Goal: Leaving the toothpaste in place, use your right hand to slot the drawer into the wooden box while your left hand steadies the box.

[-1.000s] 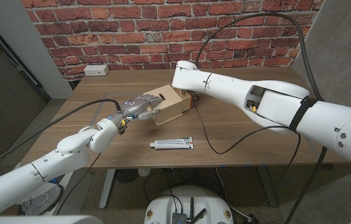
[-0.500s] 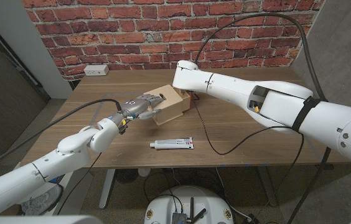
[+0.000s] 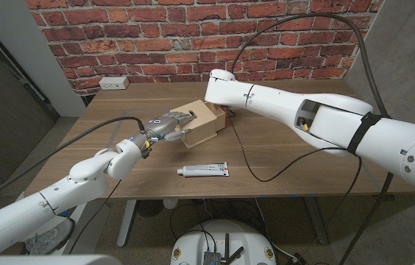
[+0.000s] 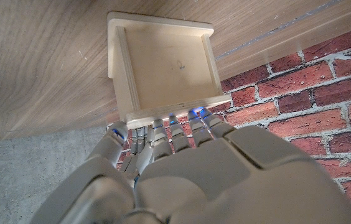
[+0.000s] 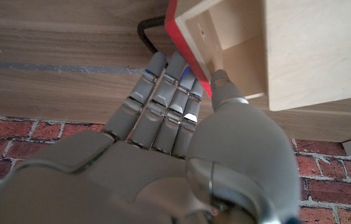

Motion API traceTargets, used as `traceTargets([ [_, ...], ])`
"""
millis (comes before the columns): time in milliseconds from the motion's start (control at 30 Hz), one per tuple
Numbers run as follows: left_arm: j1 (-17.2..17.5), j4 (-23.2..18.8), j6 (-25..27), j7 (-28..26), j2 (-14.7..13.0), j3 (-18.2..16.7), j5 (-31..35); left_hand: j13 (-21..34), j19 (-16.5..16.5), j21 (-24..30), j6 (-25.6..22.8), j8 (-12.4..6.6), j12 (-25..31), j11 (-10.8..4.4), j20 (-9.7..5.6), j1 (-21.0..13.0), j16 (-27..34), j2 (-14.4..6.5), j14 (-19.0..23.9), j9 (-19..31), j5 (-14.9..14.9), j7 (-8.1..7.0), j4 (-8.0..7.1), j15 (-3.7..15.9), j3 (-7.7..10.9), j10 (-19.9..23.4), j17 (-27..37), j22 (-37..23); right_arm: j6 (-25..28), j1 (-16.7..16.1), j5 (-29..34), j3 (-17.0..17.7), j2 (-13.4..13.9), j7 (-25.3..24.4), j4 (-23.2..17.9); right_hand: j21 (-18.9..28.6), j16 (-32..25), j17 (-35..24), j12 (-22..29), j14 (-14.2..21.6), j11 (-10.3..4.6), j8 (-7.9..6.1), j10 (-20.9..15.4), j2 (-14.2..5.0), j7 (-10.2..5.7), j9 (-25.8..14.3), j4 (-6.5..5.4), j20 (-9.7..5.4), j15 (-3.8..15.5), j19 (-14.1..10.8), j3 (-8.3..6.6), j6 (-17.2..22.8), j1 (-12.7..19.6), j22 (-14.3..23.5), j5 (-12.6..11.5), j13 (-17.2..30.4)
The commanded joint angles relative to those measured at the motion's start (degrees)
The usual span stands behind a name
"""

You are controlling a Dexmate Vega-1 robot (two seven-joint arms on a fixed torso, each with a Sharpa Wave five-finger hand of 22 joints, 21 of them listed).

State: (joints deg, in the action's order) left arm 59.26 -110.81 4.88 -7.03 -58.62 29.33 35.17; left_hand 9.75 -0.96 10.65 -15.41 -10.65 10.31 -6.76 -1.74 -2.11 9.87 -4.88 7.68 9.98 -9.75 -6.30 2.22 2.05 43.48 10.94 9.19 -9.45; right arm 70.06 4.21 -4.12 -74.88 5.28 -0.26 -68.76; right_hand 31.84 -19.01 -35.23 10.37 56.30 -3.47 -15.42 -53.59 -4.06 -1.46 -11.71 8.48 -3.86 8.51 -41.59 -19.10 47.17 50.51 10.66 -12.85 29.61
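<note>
Head view: right robot hand (image 5: 182,112) still holding drawer (image 5: 191,43) at wooden box (image 3: 201,124).

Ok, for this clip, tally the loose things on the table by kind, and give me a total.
Wooden box: 1
Drawer with a red front, partly in the box: 1
Toothpaste tube: 1
White power strip at the far edge: 1
Total: 4
</note>
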Motion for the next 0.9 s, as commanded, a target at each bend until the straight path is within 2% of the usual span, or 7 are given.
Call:
traceTargets([
  [33, -0.6, 0.5, -0.3, 0.5, 0.2, 0.3, -0.2, 0.3, -0.6, 0.4, -0.8, -0.33, 0.5, -0.01, -7.04, -0.2, 0.1, -3.8, 0.4, 0.3, -0.2, 0.27, -0.11, 7.18, 0.26, 0.8, 0.1, -0.2, -1.0, 0.8, -1.1, -0.4, 1.0, 2.6, -0.6, 0.3, -0.2, -0.4, -0.1, -1.1, 0.35, 0.61, 1.4, 0.94, 0.53, -0.1, 0.14, 0.49, 0.59, 0.3, 0.47, -1.1, 0.2, -0.1, 0.0, -0.1],
  [200, -0.4, 0.2, 0.3, 0.6, 0.3, 0.2, -0.3, 0.3, -0.6, 0.4, -0.8, -0.35, 0.5, 0.01, -7.05, -0.2, 0.1, -3.9, 0.4, 0.3, -0.2, 0.27, -0.11, 7.13, 0.31, 0.7, 0.1, -0.2, -0.6, 0.8, -1.3, 0.0, 1.7, 2.8, -2.1, 0.0, 0.1, -0.6, -0.3, -2.8, 1.08, 1.13, 3.4, 1.15, 0.57, -0.1, 0.14, 1.05, -0.36, 1.0, 1.03, -1.9, -0.2, -0.1, 0.1, -0.3],
  [333, -0.3, 0.1, 0.3, 0.4, 0.2, 0.2, -0.3, 0.3, -0.7, 0.4, -0.9, -0.36, 0.5, 0.01, -7.03, -0.2, 0.1, -3.9, 0.4, 0.3, -0.1, 0.23, -0.08, 7.11, 0.35, 0.8, 0.1, -0.2, -0.2, 0.9, -1.8, 0.5, 2.8, 3.2, -4.2, -0.3, 1.2, -0.3, -0.4, -5.5, 1.84, 2.16, 6.0, 1.49, 0.77, -0.1, 0.18, 2.43, -2.50, 1.6, 1.49, -4.1, -0.6, -0.1, 0.2, -0.7],
  [400, -0.3, 0.0, 0.6, 0.5, 0.2, 0.2, -0.3, 0.3, -0.8, 0.4, -0.9, -0.36, 0.5, -0.01, -7.03, -0.2, 0.1, -3.9, 0.4, 0.3, -0.1, 0.26, -0.06, 7.12, 0.38, 0.8, 0.1, -0.2, 0.2, 1.1, -1.9, 0.4, 3.0, 3.4, -4.7, -0.4, 1.6, -0.2, -0.5, -6.8, 2.97, 2.63, 7.5, 1.71, 1.42, -0.1, 0.04, 3.08, -3.87, 1.8, 1.92, -5.0, -1.2, -0.2, 0.4, -0.9],
  [633, -0.3, -0.1, 0.4, 0.3, 0.1, 0.3, -0.2, 0.3, -0.8, 0.4, -0.9, -0.36, 0.5, 0.05, -7.04, -0.2, 0.1, -3.9, 0.5, 0.3, -0.1, 0.28, -0.03, 7.08, 0.45, 0.8, 0.1, -0.2, 0.8, 1.1, -2.8, 1.3, 4.3, 3.5, -7.1, -1.0, 2.4, -0.1, -0.3, -9.9, 4.80, 4.45, 10.8, 2.34, 2.71, -0.1, -0.08, 4.88, -6.22, 2.8, 3.01, -9.8, -2.2, -0.2, 0.8, -1.5],
  [833, -0.2, -0.3, 0.7, 0.3, 0.2, 0.2, 0.0, 0.3, -0.9, 0.4, -1.0, -0.36, 0.5, 0.00, -7.12, -0.2, 0.0, -3.9, 0.5, 0.3, -0.1, 0.31, 0.00, 7.07, 0.52, 0.9, 0.1, -0.2, 0.7, 1.2, -4.1, 2.2, 5.8, 4.2, -9.2, -1.4, 3.4, 0.2, -0.1, -12.8, 5.99, 4.98, 12.9, 2.71, 2.84, 0.1, -0.03, 5.89, -9.18, 3.1, 3.64, -12.7, -2.7, -0.3, 1.2, -2.1],
  [900, -0.2, -0.3, 0.7, 0.3, 0.1, 0.2, 0.0, 0.3, -0.9, 0.4, -1.0, -0.35, 0.5, 0.05, -7.08, -0.2, 0.1, -3.9, 0.5, 0.3, -0.1, 0.29, 0.01, 7.13, 0.54, 0.8, 0.1, -0.2, 0.4, 1.1, -4.8, 2.9, 6.4, 4.5, -9.8, -1.7, 4.0, 0.4, -0.5, -14.2, 6.72, 5.14, 15.1, 3.00, 2.80, 0.2, 0.00, 6.98, -10.77, 3.6, 3.96, -14.1, -2.9, -0.3, 1.3, -2.5],
])
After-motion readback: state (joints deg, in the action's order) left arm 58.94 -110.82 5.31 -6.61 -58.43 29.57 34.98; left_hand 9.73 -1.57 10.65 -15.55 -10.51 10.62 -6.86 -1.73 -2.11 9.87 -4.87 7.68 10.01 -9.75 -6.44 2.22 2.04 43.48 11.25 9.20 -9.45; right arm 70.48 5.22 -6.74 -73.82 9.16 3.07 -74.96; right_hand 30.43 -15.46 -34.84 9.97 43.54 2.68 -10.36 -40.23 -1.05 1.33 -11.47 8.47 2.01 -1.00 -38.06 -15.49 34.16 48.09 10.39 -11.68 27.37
